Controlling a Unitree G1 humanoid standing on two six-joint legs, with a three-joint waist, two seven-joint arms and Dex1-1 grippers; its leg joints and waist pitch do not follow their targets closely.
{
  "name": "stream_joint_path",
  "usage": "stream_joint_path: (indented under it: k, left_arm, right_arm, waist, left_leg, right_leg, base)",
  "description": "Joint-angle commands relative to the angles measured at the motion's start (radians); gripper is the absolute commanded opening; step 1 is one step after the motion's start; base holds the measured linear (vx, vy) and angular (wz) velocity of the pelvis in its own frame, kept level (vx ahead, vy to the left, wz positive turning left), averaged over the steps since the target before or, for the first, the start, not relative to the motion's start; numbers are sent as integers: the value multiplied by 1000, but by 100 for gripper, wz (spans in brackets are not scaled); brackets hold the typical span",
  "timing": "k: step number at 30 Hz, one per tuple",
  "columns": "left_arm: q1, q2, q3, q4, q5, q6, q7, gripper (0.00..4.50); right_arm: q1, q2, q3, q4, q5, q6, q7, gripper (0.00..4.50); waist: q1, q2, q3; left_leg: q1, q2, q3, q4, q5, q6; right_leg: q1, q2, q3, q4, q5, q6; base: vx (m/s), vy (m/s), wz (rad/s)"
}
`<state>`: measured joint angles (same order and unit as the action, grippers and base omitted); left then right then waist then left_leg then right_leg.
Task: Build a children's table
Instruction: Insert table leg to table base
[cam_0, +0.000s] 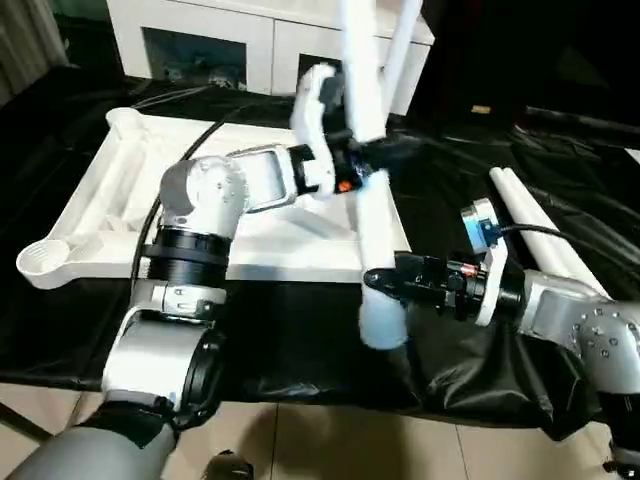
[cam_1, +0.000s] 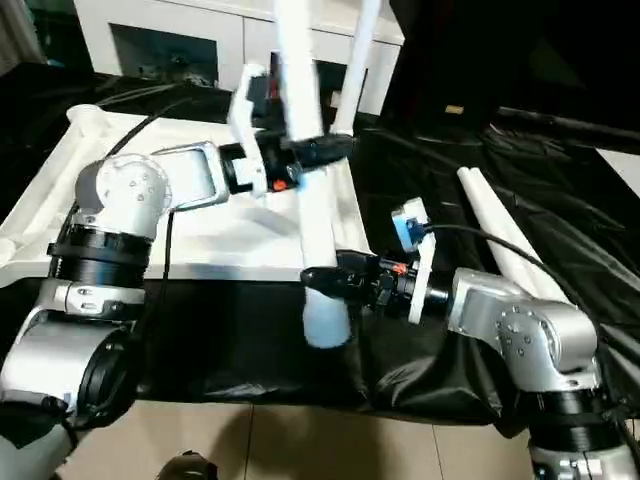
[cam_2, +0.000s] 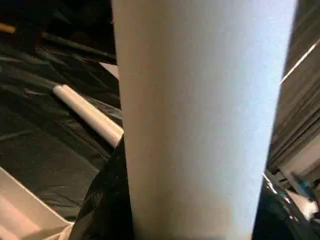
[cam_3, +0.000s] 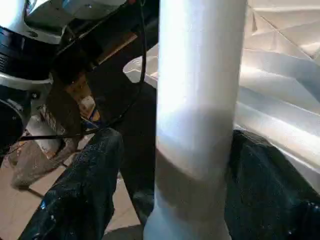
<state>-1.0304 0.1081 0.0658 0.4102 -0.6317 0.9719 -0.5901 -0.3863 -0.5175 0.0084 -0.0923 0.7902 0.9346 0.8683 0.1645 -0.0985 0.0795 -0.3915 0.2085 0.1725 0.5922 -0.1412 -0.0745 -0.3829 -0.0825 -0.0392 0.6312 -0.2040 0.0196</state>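
You have 1 white plastic rectangular table top (cam_0: 100, 200), ribbed underside up | 4 long white tapered tube legs: 1 upright leg (cam_0: 372, 200) at the top's near right corner, 1 standing leg (cam_0: 402, 45) at its far right corner, 2 loose legs (cam_0: 540, 225) lying right of it | 2 black-fingered grippers: left gripper (cam_0: 372, 158), right gripper (cam_0: 385, 282)

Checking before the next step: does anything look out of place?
Yes. The leg held by both grippers, left and right, hangs past the tabletop's near edge, its bottom end off any socket.
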Motion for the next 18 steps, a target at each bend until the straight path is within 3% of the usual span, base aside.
stream_joint_path:
  k: [1, 4, 8, 18]
  left_arm:
    - [-12, -5, -30, -22, 43, -25, 29, 172]
    - [-11, -8, -38, -35, 65, -44, 51, 172]
    - [-7, -8, -46, -52, 81, -69, 59, 172]
    - [-2, -32, 1, -66, 60, -55, 91, 172]
  right_arm:
    - [-11, -13, 19, 9, -26, -8, 6, 346]
    - [-21, 5, 32, 7, -55, -24, -28, 346]
    - [-32, 48, 60, 17, -110, -45, -106, 308]
    - [-2, 85, 83, 18, -134, -81, -91, 213]
  waist:
    - [-1, -9, -86]
    - [0, -9, -87]
    - [-3, -8, -88]
    - [-3, -9, -87]
  left_leg:
    - [25, 14, 5, -61, -127, -35]
    - [25, 14, 4, -61, -132, -40]
    - [24, 15, 3, -62, -129, -50]
    - [25, 13, 5, -62, -144, -44]
  right_leg:
    - [43, -53, 25, -68, -80, -172]
    - [42, -54, 25, -69, -96, -166]
    - [40, -53, 24, -68, -94, -166]
    - [40, -52, 23, -68, -91, -167]
  base:
    - [0, 0, 0]
    - [0, 0, 0]
    - [0, 0, 0]
    - [0, 0, 0]
